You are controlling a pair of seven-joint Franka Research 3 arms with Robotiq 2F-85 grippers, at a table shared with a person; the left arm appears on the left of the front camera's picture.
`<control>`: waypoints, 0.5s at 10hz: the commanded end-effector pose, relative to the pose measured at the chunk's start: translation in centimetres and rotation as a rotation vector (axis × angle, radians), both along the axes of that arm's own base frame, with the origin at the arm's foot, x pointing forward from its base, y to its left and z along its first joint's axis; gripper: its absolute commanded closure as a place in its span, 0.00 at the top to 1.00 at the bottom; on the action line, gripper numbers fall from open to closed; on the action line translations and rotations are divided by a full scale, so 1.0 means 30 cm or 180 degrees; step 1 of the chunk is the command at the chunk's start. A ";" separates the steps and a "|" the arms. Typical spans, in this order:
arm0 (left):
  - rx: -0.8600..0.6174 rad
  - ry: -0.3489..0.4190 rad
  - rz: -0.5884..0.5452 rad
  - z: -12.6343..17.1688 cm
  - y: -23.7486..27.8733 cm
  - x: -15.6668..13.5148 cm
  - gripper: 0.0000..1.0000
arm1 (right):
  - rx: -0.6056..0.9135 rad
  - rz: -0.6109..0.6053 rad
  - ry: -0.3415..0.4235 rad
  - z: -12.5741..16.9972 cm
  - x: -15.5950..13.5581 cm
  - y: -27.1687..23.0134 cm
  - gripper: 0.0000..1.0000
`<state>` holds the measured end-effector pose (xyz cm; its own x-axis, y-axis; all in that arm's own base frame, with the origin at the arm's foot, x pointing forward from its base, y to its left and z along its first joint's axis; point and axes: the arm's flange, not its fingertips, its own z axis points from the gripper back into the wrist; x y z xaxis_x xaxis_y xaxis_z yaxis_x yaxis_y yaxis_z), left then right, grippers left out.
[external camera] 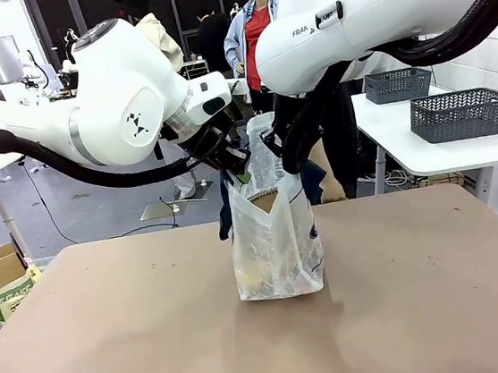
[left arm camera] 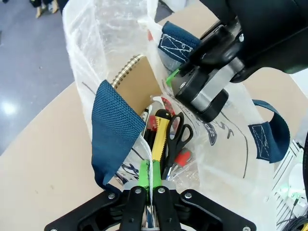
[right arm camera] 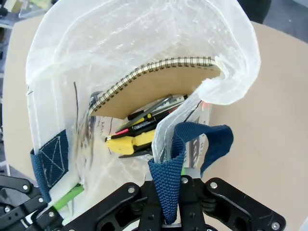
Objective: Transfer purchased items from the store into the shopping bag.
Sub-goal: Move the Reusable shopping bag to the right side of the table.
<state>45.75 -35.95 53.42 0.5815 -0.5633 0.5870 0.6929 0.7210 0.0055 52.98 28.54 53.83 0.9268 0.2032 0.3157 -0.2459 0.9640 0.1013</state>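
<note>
Left gripper [left arm camera: 150, 176]: pressed together, pinching bag [external camera: 275, 237] rim
Right gripper [right arm camera: 166, 188]: pinching opposite rim beside strap [right arm camera: 193, 137]
Bag: upright on counter [external camera: 113, 332], mouth open
Inside: notebook [right arm camera: 159, 89], scissors [left arm camera: 179, 134], yellow cutter [left arm camera: 160, 139]

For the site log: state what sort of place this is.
Probably a robotics lab, not a shop: white robot arms over a brown table, a white worktable bearing grey baskets, people standing behind.

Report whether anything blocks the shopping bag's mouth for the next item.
Nothing covers it. The left hand and right hand are shut on the shopping bag rim, holding it apart. A spiral notebook stands upright inside, with free room beside it.
</note>
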 end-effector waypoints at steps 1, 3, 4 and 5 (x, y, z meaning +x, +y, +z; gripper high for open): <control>0.0104 0.0126 0.0035 0.002 0.027 0.023 0.00 | -0.0057 0.0268 -0.0165 0.032 -0.022 -0.001 0.00; 0.0000 0.0000 0.0000 0.000 0.000 0.000 0.00 | 0.0000 0.0000 0.0000 0.000 0.000 0.000 0.00; 0.0039 0.0048 0.0016 -0.020 0.011 0.013 0.00 | -0.0030 0.0082 -0.0030 0.008 -0.005 0.003 0.00; -0.0048 0.0045 -0.0128 -0.021 -0.027 0.036 0.00 | 0.0160 -0.0040 0.0075 0.002 0.027 0.012 0.00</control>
